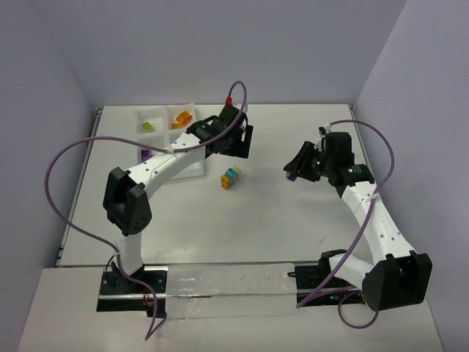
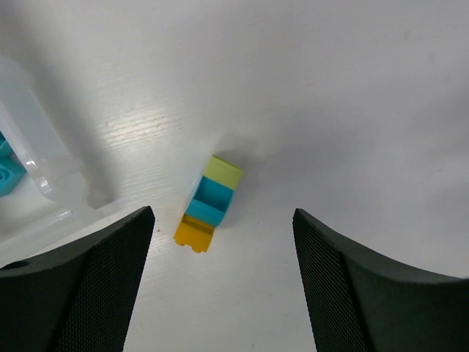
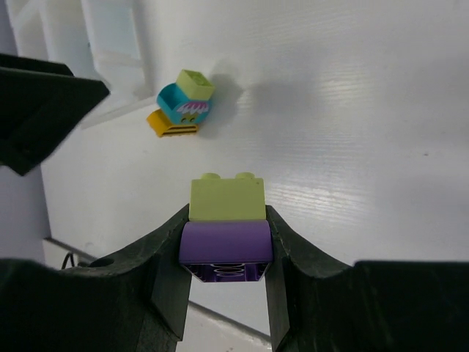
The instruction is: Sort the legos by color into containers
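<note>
A clump of lime, teal and orange legos lies on the table right of the white tray. It also shows in the left wrist view and the right wrist view. My left gripper is open and empty above the table, just behind the clump. My right gripper is shut on a purple brick with a lime brick stuck to it, held above the table to the right of the clump. The tray holds a lime lego, orange legos, a purple lego and a teal lego.
The tray's near corner stands just left of the loose clump. The left arm crosses over the tray's right half. The left gripper's dark body shows at the left of the right wrist view. Purple cables loop over both arms.
</note>
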{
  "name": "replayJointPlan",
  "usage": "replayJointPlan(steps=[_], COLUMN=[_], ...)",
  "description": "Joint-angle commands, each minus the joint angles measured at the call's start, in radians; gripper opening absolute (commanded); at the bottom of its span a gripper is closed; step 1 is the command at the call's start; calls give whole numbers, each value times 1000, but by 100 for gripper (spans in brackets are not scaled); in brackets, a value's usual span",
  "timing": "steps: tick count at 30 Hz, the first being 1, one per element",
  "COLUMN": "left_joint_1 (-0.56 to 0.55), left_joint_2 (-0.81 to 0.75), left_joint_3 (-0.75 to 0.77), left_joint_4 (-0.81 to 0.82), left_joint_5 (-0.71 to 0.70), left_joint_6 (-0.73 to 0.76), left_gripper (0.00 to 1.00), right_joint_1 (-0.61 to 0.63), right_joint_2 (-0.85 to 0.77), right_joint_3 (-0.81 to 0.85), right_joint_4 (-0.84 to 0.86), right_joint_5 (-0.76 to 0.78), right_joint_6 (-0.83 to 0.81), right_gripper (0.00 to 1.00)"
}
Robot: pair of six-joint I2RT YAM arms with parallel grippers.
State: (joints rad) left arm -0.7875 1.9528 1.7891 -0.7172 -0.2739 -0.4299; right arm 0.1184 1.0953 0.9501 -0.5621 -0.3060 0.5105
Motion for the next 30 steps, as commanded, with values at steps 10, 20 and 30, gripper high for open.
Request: replayJointPlan(steps=[10,20,30], left_joint_1=[188,189,189], left_joint_2=[-193,-222,-205], left_joint_3=[-63,-110,-101], left_joint_4=[13,23,14], left_joint_5=[288,297,313], left_joint_6=[17,-1,4], left_gripper=[79,78,78], right_joint_1=[107,241,254], right_joint_2=[332,588,667], right_joint_3=[192,276,222], right_joint_4=[-152,-242,-174], right_joint_5=[25,321,316], right_joint_6=[-134,-99,-78], right_gripper=[0,4,45])
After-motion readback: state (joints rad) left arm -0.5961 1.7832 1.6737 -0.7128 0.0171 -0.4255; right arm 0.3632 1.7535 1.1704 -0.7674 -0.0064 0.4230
